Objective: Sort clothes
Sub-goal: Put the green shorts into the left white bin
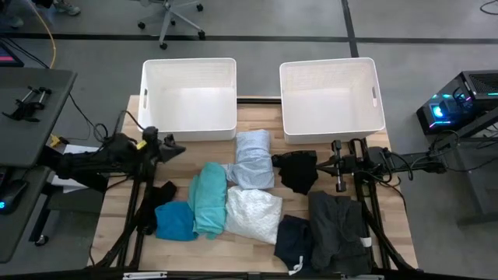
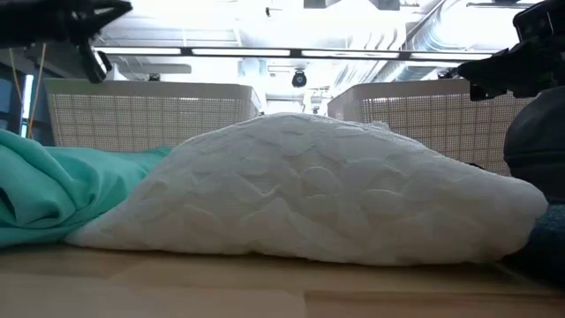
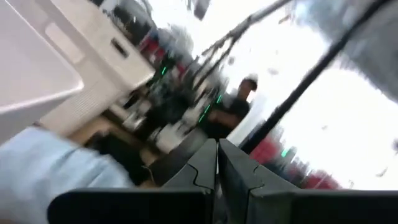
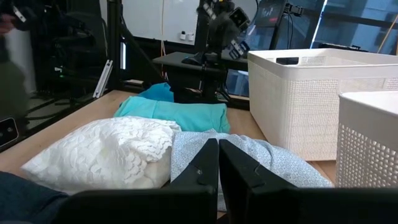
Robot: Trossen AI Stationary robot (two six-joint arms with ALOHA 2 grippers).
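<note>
White top point(image 2: 309, 190) lies mid-table, between both closed, empty grippers, left gripper point(image 1: 173, 145) and right gripper point(image 1: 339, 166), roughly equally near.

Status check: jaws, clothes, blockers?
Left gripper and right gripper shut, empty, above table. Clothes piled unsorted; both baskets hold nothing. No blockers seen.

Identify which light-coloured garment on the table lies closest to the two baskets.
The pale blue garment: its top edge nearly reaches the left basket, while the teal, bright blue and white garments lie farther down the table.
</note>
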